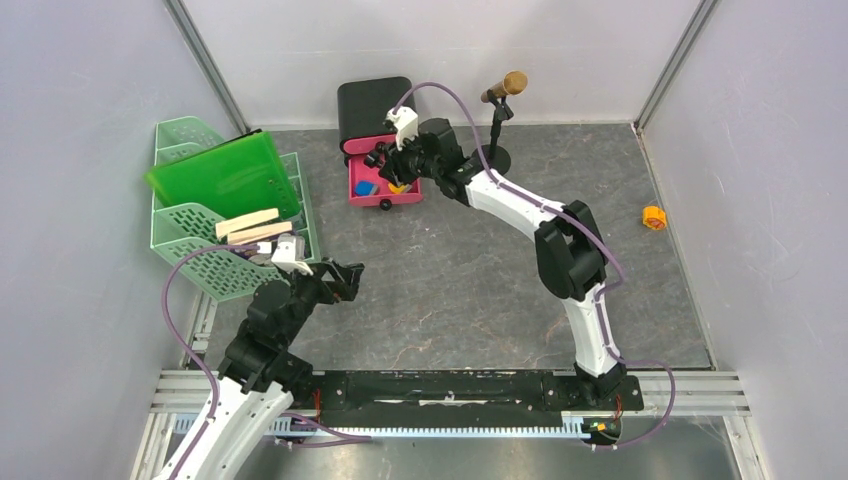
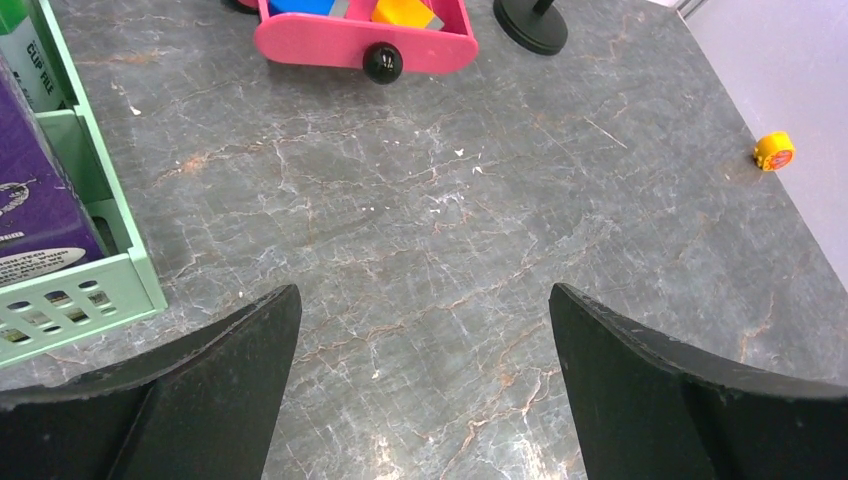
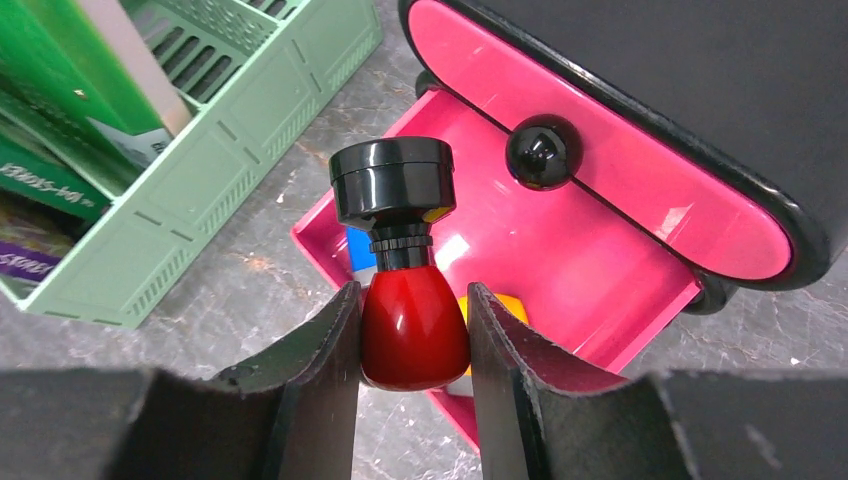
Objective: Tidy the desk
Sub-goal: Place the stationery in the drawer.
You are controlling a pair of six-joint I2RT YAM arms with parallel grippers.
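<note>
Our right hand (image 3: 412, 290) pinches a glossy red black-capped stamp (image 3: 412, 340) by its handle — slick, perhaps glass; left hand (image 2: 425, 292) gapes empty.

Bright even light w/ soft shadows, glare on desk (image 2: 400, 440).

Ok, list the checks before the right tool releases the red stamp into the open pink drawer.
1. The right tool grips the red stamp: ok.
2. The pink drawer open: ok.
3. Stamp fully over drawer opening: cannot tell.
4. Free floor beside the blue block and yellow block: ok.
5. The left tool open, away from drawer: ok.
6. The small orange item put away: not ok, lies loose on the desk.
</note>
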